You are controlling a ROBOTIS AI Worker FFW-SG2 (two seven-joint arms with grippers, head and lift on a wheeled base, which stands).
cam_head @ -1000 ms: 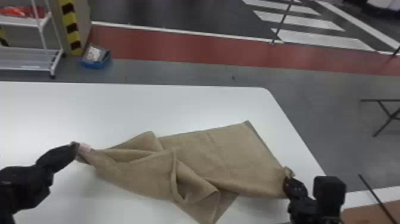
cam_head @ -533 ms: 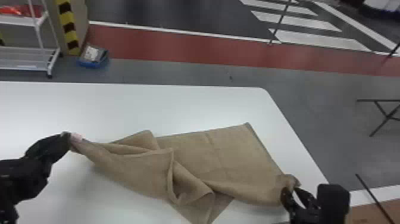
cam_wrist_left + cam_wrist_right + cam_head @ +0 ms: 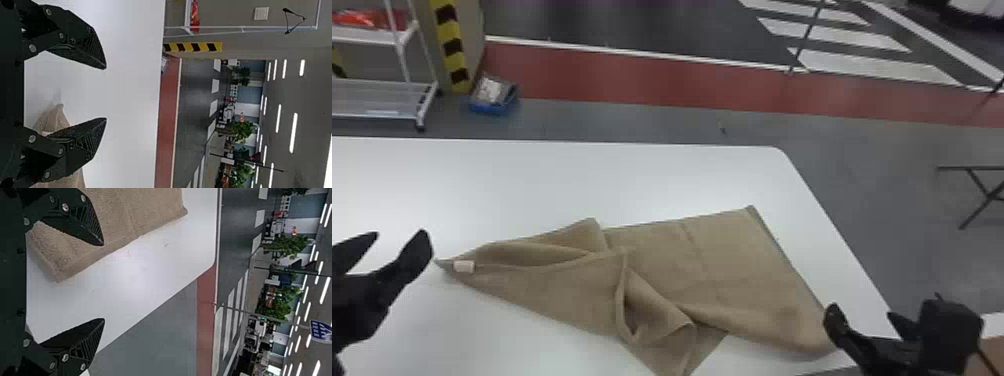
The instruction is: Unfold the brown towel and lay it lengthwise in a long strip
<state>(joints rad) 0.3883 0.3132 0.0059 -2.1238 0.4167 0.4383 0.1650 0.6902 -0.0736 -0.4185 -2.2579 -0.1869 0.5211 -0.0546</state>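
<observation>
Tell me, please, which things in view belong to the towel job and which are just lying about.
For the job:
- brown towel
- white table under it
- left gripper
- right gripper

Just about:
- white rack
- red items on it
- blue box on the floor

The towel (image 3: 747,255) is brown, its left tag (image 3: 464,266) pale pink, the table (image 3: 507,185) white, left gripper (image 3: 399,233) and right gripper (image 3: 862,311) black, the far-left post (image 3: 450,35) striped yellow and black, the far floor band (image 3: 632,82) red.
</observation>
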